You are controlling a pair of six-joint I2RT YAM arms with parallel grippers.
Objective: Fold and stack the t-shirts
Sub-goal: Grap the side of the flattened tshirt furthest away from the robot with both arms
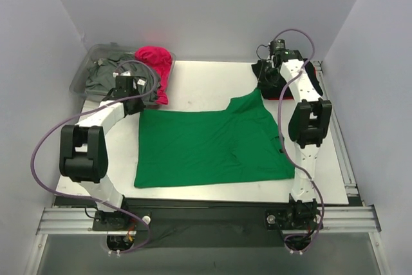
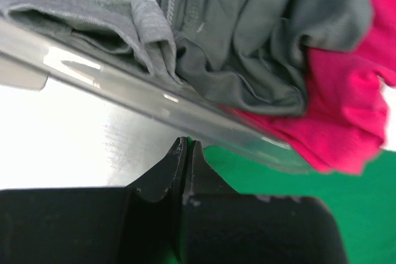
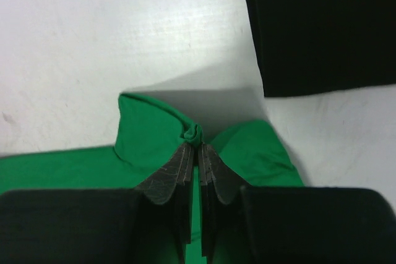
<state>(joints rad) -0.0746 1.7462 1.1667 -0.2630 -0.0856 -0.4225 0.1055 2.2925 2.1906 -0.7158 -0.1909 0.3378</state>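
Note:
A bright green t-shirt (image 1: 212,146) lies spread flat across the middle of the table. My left gripper (image 1: 138,102) is at its far left corner, jaws shut (image 2: 187,144) with a sliver of green cloth pinched between them, close against the bin's wall. My right gripper (image 1: 260,89) is shut on the far right corner, where a small bunch of green cloth (image 3: 195,134) sticks out past the tips and is lifted off the table. A black t-shirt (image 1: 313,79) (image 3: 315,29) lies folded at the back right. The grey t-shirt (image 1: 106,75) (image 2: 247,41) and the pink t-shirt (image 1: 158,62) (image 2: 346,103) are in the bin.
The clear plastic bin (image 1: 84,76) (image 2: 154,98) stands at the back left corner, the pink cloth hanging over its right rim. Walls close in the table on the left, back and right. The arm bases stand at the near edge.

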